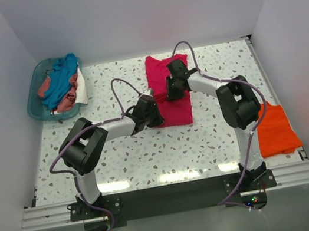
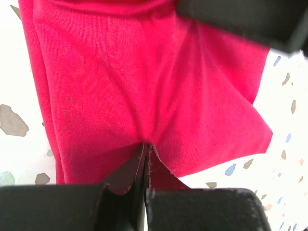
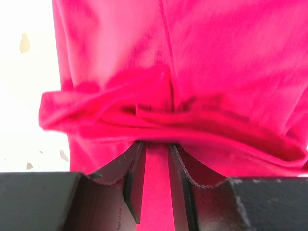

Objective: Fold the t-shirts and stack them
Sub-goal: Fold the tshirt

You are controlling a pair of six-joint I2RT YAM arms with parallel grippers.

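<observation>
Left gripper (image 2: 145, 159) pinches the magenta t-shirt (image 1: 169, 92) at mid-table, jaws closed on a fold; the right gripper (image 3: 156, 163) grips bunched cloth between part-closed jaws. Soft, light, limp cotton will likely sag and crease; edges or corners look the best holds.

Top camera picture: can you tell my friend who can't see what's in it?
Two robot arms reach over a folded magenta-pink cotton t-shirt on a speckled white table, the left gripper at its near left corner, the right gripper on its middle. A folded orange t-shirt lies right; a translucent teal plastic basin holds more clothes far left.
</observation>
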